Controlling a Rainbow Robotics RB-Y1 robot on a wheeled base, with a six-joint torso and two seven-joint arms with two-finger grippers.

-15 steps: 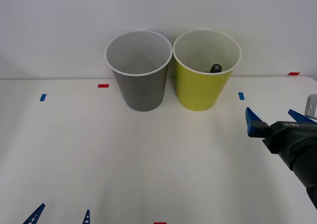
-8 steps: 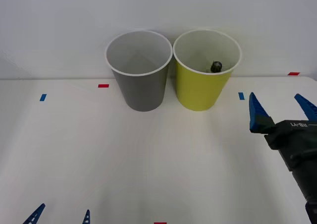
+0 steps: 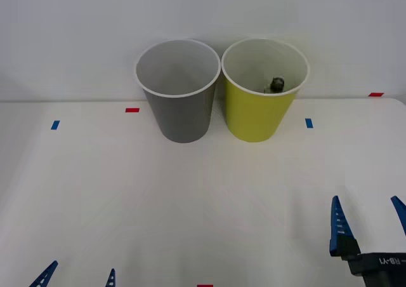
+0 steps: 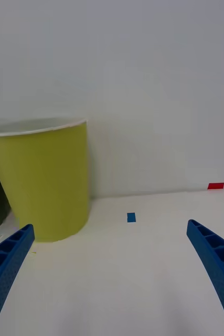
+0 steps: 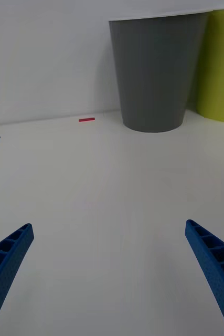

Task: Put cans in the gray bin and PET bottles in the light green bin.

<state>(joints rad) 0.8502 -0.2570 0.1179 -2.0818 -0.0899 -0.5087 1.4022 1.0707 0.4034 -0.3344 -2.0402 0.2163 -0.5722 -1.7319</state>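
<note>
**Bottle in the light green bin, both hands empty**

The right hand (image 3: 368,226) sits low at about 4 o'clock in the front view, its blue fingers (image 3: 337,226) spread wide with nothing between them. From its wrist camera the two fingers frame bare white surface (image 4: 143,273), with a small blue tape mark (image 4: 131,217) beyond and the light green bin (image 4: 46,178) standing farther off.

The left hand (image 3: 77,278) rests at about 7 o'clock at the frame's edge, fingers likewise spread and empty, well apart from both bins.

Outward from the hands, the two bins stand side by side near 12 o'clock, rims almost touching. The gray bin (image 3: 184,112) on the left looks empty as far as its pale inside shows. The light green bin on the right holds a dark round cap (image 3: 277,84) poking above the near rim; this is probably the PET bottle's screw cap, though the body is hidden by the bin wall.

As a judgement: the bottle step looks done. No cans lie on the surface, so nothing seems left to sort here.
</note>
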